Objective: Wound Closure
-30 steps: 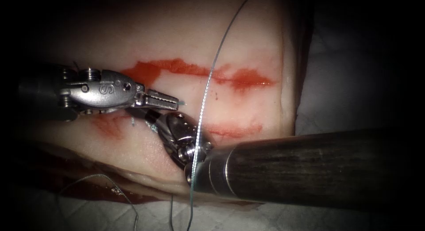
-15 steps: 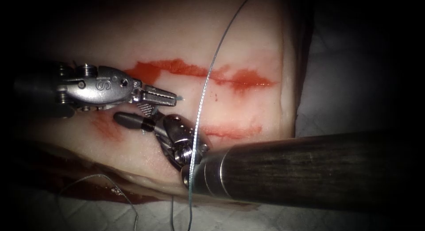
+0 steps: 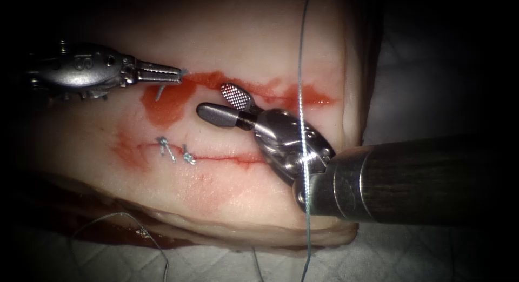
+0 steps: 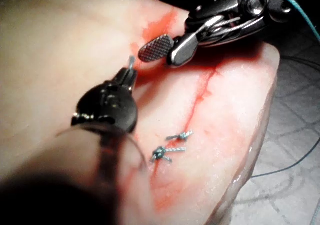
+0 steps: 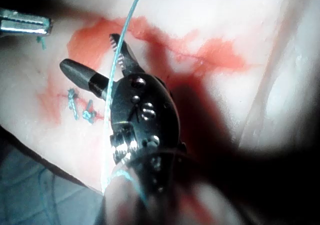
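The left tool (image 3: 178, 73) has its fingers clenched on a short cut end of thread (image 3: 159, 91). The stub hangs just below their tips, and from the left wrist it stands up between them (image 4: 131, 62). Below those fingers and a little to their right, two knots (image 3: 165, 148) sit on the cut (image 3: 227, 158), toward its left end in the endoscope view, each with short stiff tails. A patch of red fluid (image 3: 162, 106) lies between the fingers and the knots.

The right tool (image 3: 213, 101) points left, fingers released and spread with nothing between them. One fingertip lies flat toward the left tool and the other tilts up with its ribbed face showing. Behind those fingers the long thread (image 3: 300, 71) runs straight up and down across the tool's wrist, touching the metal but not held.

I judge that the knots are tied and their tails trimmed, with the offcut in the left fingers. The next move seems to call for carrying that offcut clear of the tissue (image 3: 243, 22) without dropping it, and keeping the right wrist from snagging the long thread. I cannot tell where the needle lies.

The cut is narrow, with its edges drawn together at the knots and a thin red line to their right.
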